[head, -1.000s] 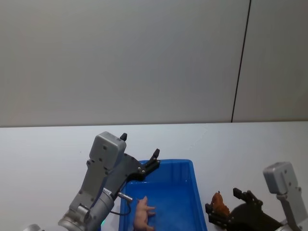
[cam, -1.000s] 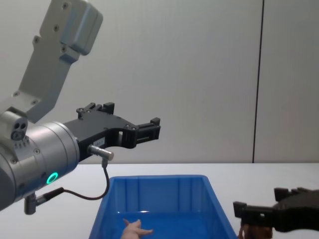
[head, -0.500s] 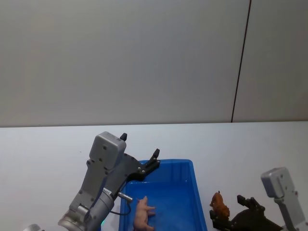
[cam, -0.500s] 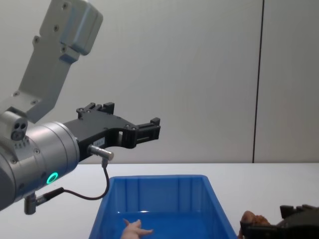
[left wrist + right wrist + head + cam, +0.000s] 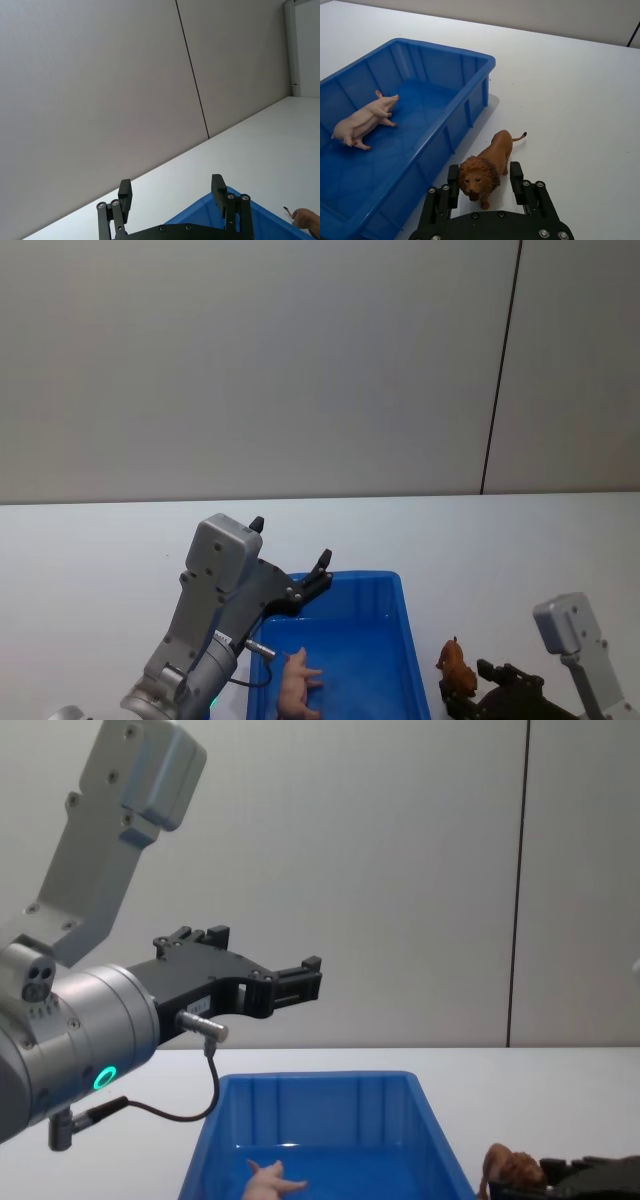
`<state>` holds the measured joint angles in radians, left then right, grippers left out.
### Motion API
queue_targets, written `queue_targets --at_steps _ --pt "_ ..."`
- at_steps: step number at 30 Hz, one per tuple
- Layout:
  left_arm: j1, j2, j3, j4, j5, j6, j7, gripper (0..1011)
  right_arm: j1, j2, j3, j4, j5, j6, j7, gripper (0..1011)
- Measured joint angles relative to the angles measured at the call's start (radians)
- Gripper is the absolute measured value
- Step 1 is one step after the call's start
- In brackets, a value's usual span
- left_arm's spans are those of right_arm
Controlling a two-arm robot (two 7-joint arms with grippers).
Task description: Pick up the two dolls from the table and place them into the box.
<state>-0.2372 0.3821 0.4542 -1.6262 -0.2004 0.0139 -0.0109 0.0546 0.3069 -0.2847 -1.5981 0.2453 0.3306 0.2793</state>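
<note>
Brown shaggy-maned lion standing, pale pink pig in blue box

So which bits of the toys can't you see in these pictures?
Chest view: the pig is mostly cut off by the bottom edge.
Head view: the lion's legs hide behind the right gripper.
Left wrist view: the picture's edge cuts off all but the lion's rump and tail.
Head view: the box's near end runs off the bottom edge.

Plain grey wall behind, with one dark vertical seam
</note>
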Motion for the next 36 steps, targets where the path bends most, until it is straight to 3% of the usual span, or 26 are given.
queue_targets --at_steps 4,9,25,36 --pt "0.0 0.0 0.0 0.0 0.0 0.0 0.0 1002 0.001 -0.001 0.0 0.002 0.003 0.0 0.0 501" --pt "0.0 0.0 0.0 0.0 0.0 0.0 0.0 1002 0.0 -0.001 0.0 -0.002 0.002 -0.011 -0.009 428" --pt "0.0 0.0 0.0 0.0 0.0 0.0 0.0 1002 -0.001 -0.001 0.005 -0.078 -0.031 -0.103 -0.064 428" --pt "0.0 0.0 0.0 0.0 0.0 0.0 0.0 1002 0.035 -0.024 0.0 -0.134 -0.023 -0.118 -0.018 428"
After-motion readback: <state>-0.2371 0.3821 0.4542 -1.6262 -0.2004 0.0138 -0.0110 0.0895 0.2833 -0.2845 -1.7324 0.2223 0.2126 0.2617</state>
